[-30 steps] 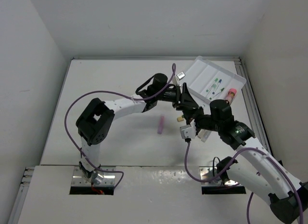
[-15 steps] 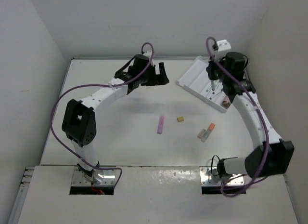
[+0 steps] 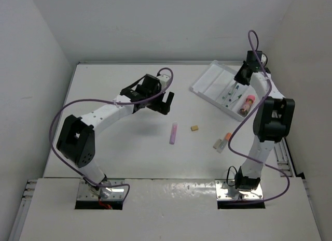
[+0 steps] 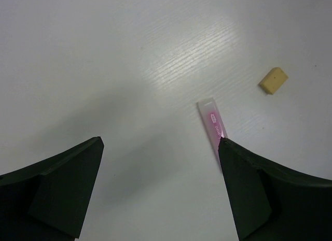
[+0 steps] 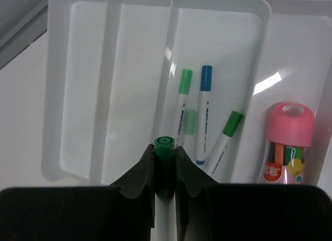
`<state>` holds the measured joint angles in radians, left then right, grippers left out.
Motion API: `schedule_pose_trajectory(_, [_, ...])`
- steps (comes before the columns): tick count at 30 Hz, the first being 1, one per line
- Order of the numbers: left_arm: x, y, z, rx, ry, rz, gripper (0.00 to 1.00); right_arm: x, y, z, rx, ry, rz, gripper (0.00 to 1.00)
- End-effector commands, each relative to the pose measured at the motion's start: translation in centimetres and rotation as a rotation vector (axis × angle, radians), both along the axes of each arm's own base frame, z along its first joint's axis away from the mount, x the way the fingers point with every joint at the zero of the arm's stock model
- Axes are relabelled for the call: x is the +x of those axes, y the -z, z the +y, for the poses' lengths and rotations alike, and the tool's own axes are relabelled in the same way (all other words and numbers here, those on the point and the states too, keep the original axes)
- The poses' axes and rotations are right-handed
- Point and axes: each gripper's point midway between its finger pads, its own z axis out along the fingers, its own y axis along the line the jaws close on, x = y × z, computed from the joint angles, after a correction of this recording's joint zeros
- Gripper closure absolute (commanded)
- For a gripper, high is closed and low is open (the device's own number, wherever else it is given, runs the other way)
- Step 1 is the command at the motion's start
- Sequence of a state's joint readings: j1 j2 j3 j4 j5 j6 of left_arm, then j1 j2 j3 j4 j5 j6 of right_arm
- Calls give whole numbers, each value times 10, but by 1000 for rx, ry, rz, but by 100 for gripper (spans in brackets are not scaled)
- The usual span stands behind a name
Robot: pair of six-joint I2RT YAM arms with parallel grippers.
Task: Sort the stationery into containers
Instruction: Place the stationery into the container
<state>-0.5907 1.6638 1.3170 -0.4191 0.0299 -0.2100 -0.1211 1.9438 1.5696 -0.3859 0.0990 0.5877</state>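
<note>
The white divided tray point(image 3: 207, 80) stands at the back right. It holds three markers point(image 5: 204, 111) with green and blue caps and a pink case point(image 3: 248, 103). My right gripper point(image 3: 240, 79) hangs over the tray, shut on a green-capped white marker point(image 5: 165, 147) held upright above a middle compartment. My left gripper point(image 3: 163, 99) is open and empty above the table, just behind the lilac stick point(image 3: 173, 133). In the left wrist view the stick point(image 4: 211, 124) lies by the right finger point(image 4: 249, 189). A tan eraser point(image 3: 194, 128) and an orange-tipped marker point(image 3: 223, 142) lie on the table.
The tray's left compartments point(image 5: 85, 96) look empty. White walls close in the table on the left, back and right. The right arm stands tall along the right edge point(image 3: 270, 122).
My left gripper has moved left, to behind the lilac stick. My right gripper has shifted right and back over the tray, still holding the marker.
</note>
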Motion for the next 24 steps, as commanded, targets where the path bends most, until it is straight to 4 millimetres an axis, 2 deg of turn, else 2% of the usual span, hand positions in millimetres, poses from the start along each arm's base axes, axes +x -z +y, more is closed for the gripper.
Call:
schedule_pose_trajectory(1, [1, -33, -4, -17, 53, -117, 1, 38, -21, -11, -17, 68, -94, 100])
schedule_pose_trajectory(4, [-5, -26, -1, -2, 59, -98, 1, 53, -15, -13, -24, 64, -100, 100])
schedule_pose_trajectory(5, [-9, -23, -2, 2, 68, -87, 0, 57, -3, -10, -27, 49, -81, 100])
schedule_pose_trajectory(8, [-15, -16, 0, 22, 84, -75, 0, 62, 5, -8, -51, 44, -67, 97])
schedule_pose_trajectory(9, [-18, -13, 1, 31, 86, -62, 0, 60, 9, -9, -74, 56, -56, 84])
schedule_pose_trajectory(10, [-21, -8, 2, 38, 86, -48, 0, 58, 11, -11, -90, 70, -47, 74])
schedule_pose_trajectory(13, [-33, 12, 3, 57, 86, 36, 0, 49, 19, -15, -110, 90, -14, 58])
schedule_pose_trajectory(15, [-40, 27, 3, 67, 84, 88, 0, 44, 14, -18, -115, 105, -12, 47])
schedule_pose_trajectory(16, [-44, 32, 3, 67, 79, 109, 0, 41, 13, -21, -110, 113, -10, 45])
schedule_pose_trajectory(19, [-50, 37, -3, 46, 82, 136, 0, 34, -17, -27, -86, 110, -44, 43])
schedule_pose_trajectory(20, [-54, 40, -8, 39, 92, 149, 0, 30, -24, -22, -45, 84, -40, 44])
schedule_pose_trajectory(21, [-58, 42, -15, 34, 105, 153, 1, 28, -47, -19, -25, 72, -73, 45])
schedule_pose_trajectory(22, [-60, 44, -19, 30, 111, 161, 2, 23, -57, -20, -8, 61, -79, 48])
schedule_pose_trajectory(23, [-63, 51, -24, 40, 124, 175, 3, 13, -77, -10, 35, 7, -99, 50])
schedule_pose_trajectory(24, [-68, 55, -30, 49, 142, 183, 7, 6, -87, -8, 47, -17, -110, 52])
